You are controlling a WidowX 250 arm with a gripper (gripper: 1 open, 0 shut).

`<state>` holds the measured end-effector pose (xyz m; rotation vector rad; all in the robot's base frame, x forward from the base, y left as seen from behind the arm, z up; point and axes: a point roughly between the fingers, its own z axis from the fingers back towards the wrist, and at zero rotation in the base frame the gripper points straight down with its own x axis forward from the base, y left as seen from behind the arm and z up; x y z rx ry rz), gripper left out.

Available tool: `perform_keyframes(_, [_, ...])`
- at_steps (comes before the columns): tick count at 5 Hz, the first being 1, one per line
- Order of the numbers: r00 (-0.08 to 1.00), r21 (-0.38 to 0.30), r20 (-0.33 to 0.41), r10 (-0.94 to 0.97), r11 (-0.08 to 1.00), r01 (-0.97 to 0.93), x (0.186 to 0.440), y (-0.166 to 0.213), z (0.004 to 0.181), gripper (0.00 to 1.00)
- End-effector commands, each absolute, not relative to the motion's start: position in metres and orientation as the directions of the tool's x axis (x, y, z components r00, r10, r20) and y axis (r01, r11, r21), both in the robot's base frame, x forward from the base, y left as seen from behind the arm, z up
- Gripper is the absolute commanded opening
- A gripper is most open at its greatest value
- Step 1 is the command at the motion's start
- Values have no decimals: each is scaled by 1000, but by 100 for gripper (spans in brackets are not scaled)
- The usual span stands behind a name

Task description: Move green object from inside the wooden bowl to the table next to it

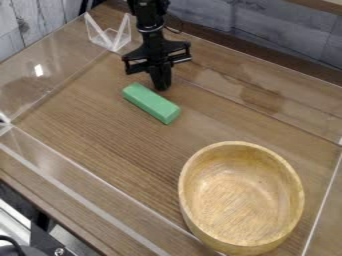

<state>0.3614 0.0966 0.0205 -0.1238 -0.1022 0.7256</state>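
Note:
The green object [152, 102] lies flat on the table [94, 160], up and left of the wooden bowl [289, 172] and well apart from it. The bowl sits at the lower right and its inside is bare. My gripper [163, 83] hangs from the black arm at the top, pointing down, its fingers pressed together just behind the far edge of the green bar. Nothing shows between the fingers, and I cannot tell whether the tips touch the bar.
Low clear acrylic walls [54, 70] border the tabletop on all sides. A clear bracket [104, 35] stands at the back left beside the arm. A grey plank wall runs behind the table.

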Motion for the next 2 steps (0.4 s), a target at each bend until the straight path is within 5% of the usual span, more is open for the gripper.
perform_keyframes(1, [723, -193, 92, 684, 725, -661, 370, 102, 53, 0])
perform_keyframes(2, [702, -216, 86, 707, 701, -680, 374, 108, 65, 0])
